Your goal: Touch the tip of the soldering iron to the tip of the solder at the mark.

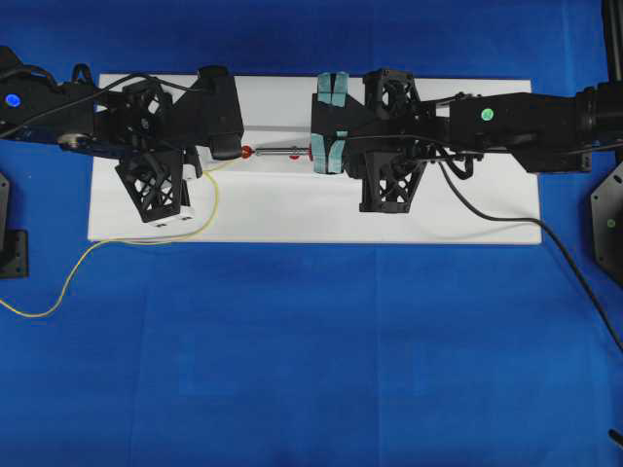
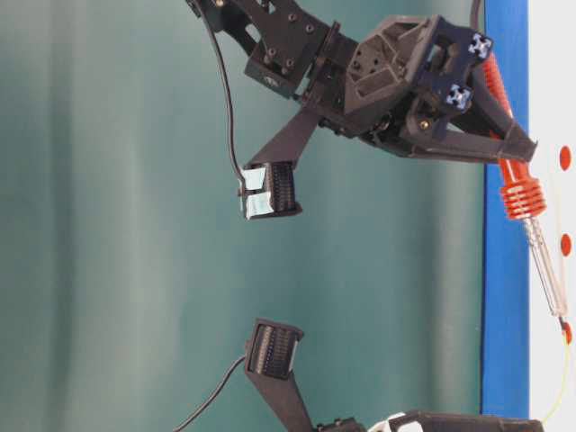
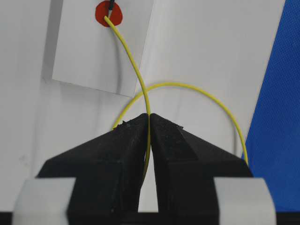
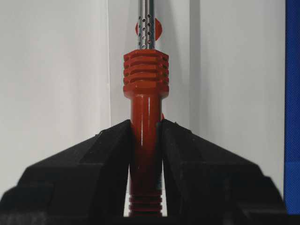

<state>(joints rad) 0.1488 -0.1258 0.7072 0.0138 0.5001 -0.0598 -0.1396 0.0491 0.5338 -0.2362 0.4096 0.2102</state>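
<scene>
- I am seeing a white board [image 1: 292, 209] lying on the blue surface [image 1: 311, 370], with both arms reaching in over it from opposite sides.
- Nothing is standing between the two tips; the stretch of board between the tools is crossed by the iron's metal shaft and the solder coming in from the left.
- The black cord [image 1: 506, 216] is trailing off the board's right end and across the surface, well apart from the meeting point.
- No containers are showing in any view.
- I am counting one soldering iron [image 4: 145, 93], one solder wire [image 3: 136, 70], and two arms with one tool each.
- Red dots: the table-level view is showing two on the white board plus the one at the tip; the left wrist view is showing one red mark [image 3: 108, 14] on a white card [image 3: 93, 56].
- The left tool [image 3: 149, 122] is pinching the solder tight between its black fingers, jaws fully together around the thin wire.
- The solder is running from those jaws up to the red mark, its cut end lying on the mark, and a loop is curving away to the right behind.
- The right tool [image 4: 145, 129] is clamping the iron's orange-red handle just below the ribbed collar.
- The iron's dark tip is touching the mark right at the solder's end.
</scene>
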